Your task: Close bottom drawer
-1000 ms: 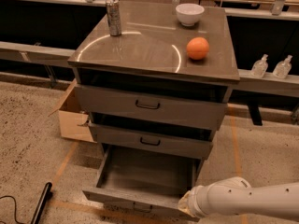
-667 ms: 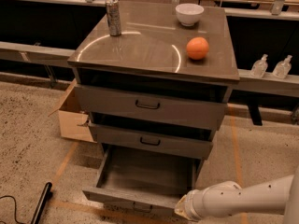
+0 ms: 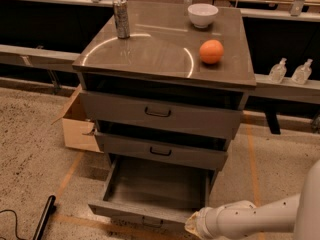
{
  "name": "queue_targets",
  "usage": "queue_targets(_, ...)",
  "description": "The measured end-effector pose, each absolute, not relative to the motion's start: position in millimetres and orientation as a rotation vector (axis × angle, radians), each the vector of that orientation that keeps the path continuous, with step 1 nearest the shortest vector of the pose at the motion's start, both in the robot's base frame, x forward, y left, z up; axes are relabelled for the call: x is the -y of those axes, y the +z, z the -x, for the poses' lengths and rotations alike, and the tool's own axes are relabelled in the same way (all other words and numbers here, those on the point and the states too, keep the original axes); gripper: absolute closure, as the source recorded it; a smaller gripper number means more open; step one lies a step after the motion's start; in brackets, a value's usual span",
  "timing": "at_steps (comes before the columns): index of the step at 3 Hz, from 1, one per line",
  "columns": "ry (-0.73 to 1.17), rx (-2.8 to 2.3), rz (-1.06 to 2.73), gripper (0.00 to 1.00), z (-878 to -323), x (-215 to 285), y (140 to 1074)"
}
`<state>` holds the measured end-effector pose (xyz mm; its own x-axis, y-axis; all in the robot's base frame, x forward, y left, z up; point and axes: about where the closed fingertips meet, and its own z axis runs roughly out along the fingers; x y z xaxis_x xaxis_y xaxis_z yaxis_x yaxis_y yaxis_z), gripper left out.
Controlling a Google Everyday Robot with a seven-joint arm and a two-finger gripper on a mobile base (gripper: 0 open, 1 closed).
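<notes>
The bottom drawer [image 3: 150,186] of the grey cabinet is pulled far out, and its grey box interior looks empty. Its slim front panel [image 3: 135,213] faces the lower edge of the view, with a small dark handle [image 3: 150,219] on it. My gripper [image 3: 194,227], at the end of the white arm [image 3: 250,219], sits at the right end of that front panel, low in the view. The gripper's tip is in view. The middle drawer [image 3: 160,151] and the top drawer [image 3: 159,113] each stand slightly out.
On the cabinet top [image 3: 150,54] stand a metal can [image 3: 120,18], a white bowl [image 3: 202,15] and an orange [image 3: 211,51]. A cardboard box [image 3: 77,124] sits left of the cabinet. A dark rod [image 3: 44,219] lies on the floor at lower left. Two bottles [image 3: 290,71] stand on the right ledge.
The arm's end has shifted a little left and down along the bottom drawer's front right corner. The drawer stands out about as far as before.
</notes>
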<state>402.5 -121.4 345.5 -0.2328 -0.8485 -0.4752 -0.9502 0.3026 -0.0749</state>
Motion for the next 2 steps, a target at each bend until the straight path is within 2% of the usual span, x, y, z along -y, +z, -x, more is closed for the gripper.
queue_targets(2, 0.375, -2.042, 1.592, 1.00, -399, 95, 289)
